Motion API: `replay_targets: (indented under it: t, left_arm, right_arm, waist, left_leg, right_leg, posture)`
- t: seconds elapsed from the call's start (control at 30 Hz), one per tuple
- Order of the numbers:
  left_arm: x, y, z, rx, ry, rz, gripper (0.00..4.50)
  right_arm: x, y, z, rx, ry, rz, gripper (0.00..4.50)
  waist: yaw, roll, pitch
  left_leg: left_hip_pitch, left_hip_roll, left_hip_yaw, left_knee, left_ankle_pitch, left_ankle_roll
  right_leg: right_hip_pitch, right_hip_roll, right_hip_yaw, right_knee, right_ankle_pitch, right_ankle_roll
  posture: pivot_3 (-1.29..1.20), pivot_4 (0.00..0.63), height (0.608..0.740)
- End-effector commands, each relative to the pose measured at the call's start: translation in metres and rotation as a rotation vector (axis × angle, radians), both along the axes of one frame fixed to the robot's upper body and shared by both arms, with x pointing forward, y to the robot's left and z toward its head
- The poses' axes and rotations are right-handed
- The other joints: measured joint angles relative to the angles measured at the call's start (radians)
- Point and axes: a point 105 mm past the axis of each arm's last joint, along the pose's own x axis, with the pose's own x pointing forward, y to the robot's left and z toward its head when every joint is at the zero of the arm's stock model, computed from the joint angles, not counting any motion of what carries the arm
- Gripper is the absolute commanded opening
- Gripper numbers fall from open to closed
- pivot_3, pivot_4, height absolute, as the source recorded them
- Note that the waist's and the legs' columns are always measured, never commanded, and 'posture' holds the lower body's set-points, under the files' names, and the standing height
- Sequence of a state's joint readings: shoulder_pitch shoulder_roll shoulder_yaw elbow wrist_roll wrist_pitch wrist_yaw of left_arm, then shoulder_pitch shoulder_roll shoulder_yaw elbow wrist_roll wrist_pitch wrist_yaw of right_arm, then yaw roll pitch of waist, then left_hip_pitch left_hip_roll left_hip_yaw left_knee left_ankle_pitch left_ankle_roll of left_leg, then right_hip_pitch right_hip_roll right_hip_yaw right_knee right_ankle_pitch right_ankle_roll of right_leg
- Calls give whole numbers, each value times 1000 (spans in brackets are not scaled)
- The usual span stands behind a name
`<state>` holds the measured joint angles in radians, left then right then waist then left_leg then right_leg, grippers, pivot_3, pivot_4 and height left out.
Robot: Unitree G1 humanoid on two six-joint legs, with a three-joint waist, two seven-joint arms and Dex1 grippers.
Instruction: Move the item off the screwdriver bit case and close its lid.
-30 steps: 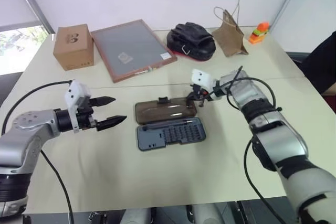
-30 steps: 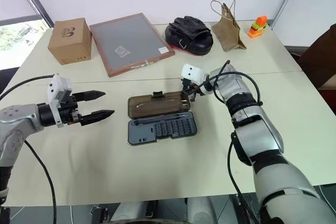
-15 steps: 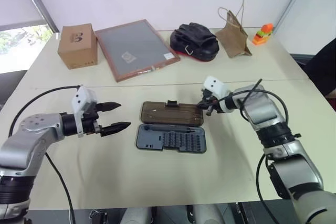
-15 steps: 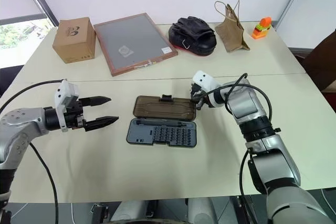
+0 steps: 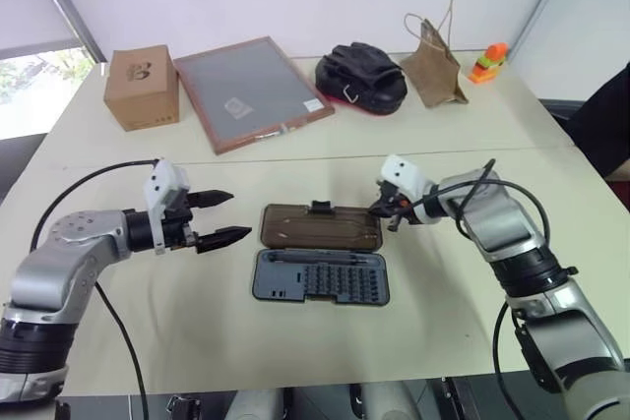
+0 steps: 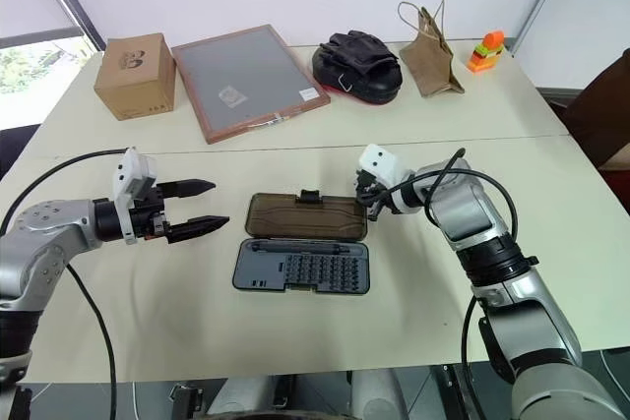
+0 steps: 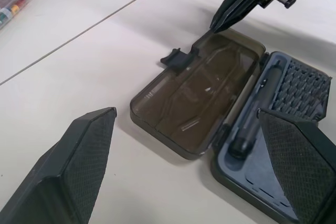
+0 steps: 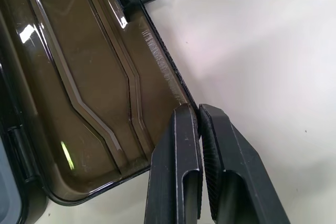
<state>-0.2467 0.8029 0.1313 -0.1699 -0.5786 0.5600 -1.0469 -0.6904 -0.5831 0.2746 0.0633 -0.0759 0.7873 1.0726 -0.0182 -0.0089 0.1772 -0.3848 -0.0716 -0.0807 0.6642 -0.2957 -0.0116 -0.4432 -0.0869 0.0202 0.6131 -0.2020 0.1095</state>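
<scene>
Nearest you, on the smooth cream bench (image 5: pixel 197 331), the grey plastic screwdriver bit case (image 5: pixel 320 253) lies open and flat. Its base tray (image 5: pixel 325 280) sits at 6 o'clock, moulded in rows of small bit sockets, and a slim dark driver (image 7: pixel 252 124) lies in the groove along the hinge side. The smoky brown, see-through lid (image 5: pixel 320 227) lies folded back at 12 o'clock of the tray, glossy, with raised ribs pressed into it. A black latch tab (image 5: pixel 320 207) stands on its far edge.

At 9 o'clock of the case, apart from it, your left hand (image 5: pixel 236 215) hovers with its fingers spread wide. The pads (image 7: pixel 86 156) are black and cross-hatched.

At 2 o'clock of the case, your right hand (image 5: pixel 376 211) has its ribbed black fingers (image 8: pixel 210 150) pressed almost together, with the tips right at the lid's corner rim. You cannot tell whether the rim is caught between them.

Farther back, from 10 o'clock round to 2 o'clock, stand:
- a brown cardboard box (image 5: pixel 141 88);
- a flat wood-framed grey board (image 5: pixel 251 91);
- a black padded leather-look bundle (image 5: pixel 360 78);
- a creased brown paper bag (image 5: pixel 433 64) with string handles;
- a small orange and green plastic toy (image 5: pixel 487 61).
</scene>
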Motion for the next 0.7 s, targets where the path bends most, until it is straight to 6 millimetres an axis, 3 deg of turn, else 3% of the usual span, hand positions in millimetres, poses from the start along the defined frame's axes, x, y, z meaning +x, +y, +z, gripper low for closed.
replay_targets:
  t: [0.03,0.47,0.57,0.7]
  left_arm:
    - [-2,-3,4,3,-28,-17,4500]
    - [-3,-4,2,5,-23,-12,4500]
    - [-3,-5,2,-1,-22,-10,4500]
    - [-2,-5,1,-20,-16,-1,4500]
  right_arm:
    - [-5,12,-6,6,18,60,8]
    - [-3,17,-5,6,6,82,8]
    - [-1,15,-8,2,2,66,1065]
    - [-1,16,-4,10,-7,66,3102]
  waist:
    - [-2,0,0]
    - [-3,0,0]
    - [-2,0,0]
    - [2,-1,0]
  left_leg:
    - [0,0,0,0,0,0]
    - [1,0,0,0,0,0]
    - [1,1,0,0,0,0]
    - [1,0,1,1,0,0]
  right_leg:
    - [0,0,0,0,0,0]
    - [0,0,0,1,0,0]
    - [0,0,0,1,0,0]
    - [0,0,0,1,0,0]
  posture:
    - [0,150,740]
    - [0,150,740]
    - [0,150,740]
    - [0,150,740]
